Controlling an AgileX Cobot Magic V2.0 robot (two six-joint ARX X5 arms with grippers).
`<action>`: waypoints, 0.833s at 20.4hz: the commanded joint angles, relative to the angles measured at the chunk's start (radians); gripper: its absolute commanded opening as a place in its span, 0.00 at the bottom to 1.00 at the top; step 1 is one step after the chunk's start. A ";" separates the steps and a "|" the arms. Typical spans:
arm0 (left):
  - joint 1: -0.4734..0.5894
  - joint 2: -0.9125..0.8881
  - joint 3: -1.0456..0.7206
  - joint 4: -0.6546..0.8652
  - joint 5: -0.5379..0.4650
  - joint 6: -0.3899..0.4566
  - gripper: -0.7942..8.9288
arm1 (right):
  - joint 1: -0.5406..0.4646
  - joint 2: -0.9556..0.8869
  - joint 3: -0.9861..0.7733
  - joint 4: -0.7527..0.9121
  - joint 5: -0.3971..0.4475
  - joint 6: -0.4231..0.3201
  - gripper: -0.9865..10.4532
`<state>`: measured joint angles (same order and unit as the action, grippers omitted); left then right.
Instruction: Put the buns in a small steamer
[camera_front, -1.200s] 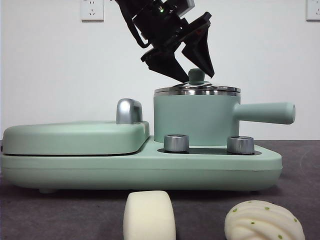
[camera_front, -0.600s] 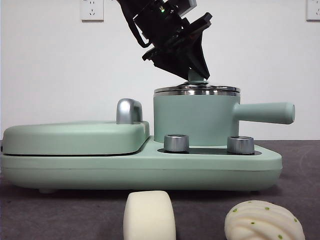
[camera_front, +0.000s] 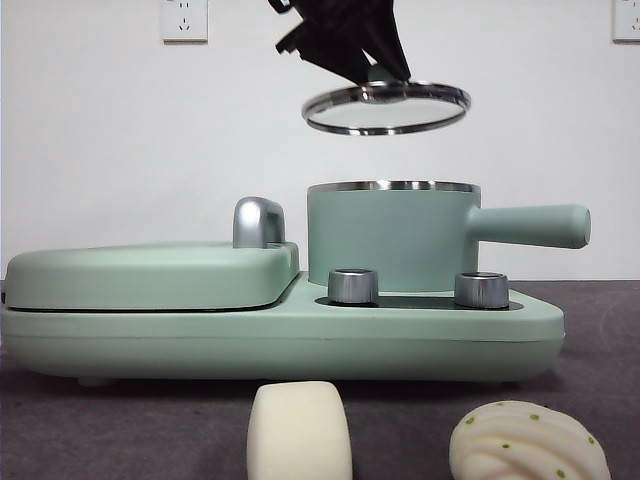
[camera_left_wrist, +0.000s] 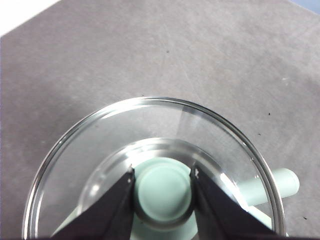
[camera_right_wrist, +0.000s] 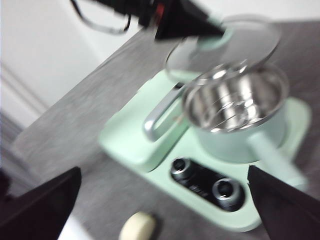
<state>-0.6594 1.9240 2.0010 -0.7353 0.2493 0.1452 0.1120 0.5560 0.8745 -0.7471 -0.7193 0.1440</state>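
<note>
Above the small steamer (camera_front: 392, 236), left hand (camera_left_wrist: 162, 176) clamps the lid (camera_front: 386, 107) by its knob, clear of the rim. Right hand (camera_right_wrist: 165, 210) wide open, empty. Both buns (camera_front: 299, 431) on bench.

Two buns (camera_front: 299, 430) (camera_front: 528, 441), one steamer (camera_front: 392, 237), one lid (camera_front: 386, 107), two knobs (camera_front: 352, 285) (camera_front: 480, 289), two wall sockets (camera_front: 184, 19) (camera_front: 626, 19).
</note>
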 joint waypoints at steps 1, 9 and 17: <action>0.013 0.012 0.092 -0.018 0.005 0.005 0.13 | 0.068 0.060 0.017 0.005 -0.012 0.061 0.59; 0.107 0.009 0.153 -0.068 0.005 0.005 0.11 | 0.538 0.309 0.018 0.018 0.269 0.218 0.59; 0.226 0.009 0.153 -0.080 0.005 0.012 0.11 | 0.854 0.634 0.018 0.129 0.410 0.382 0.59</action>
<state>-0.4355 1.9240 2.1147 -0.8364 0.2493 0.1459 0.9455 1.1637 0.8745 -0.6315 -0.3122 0.4877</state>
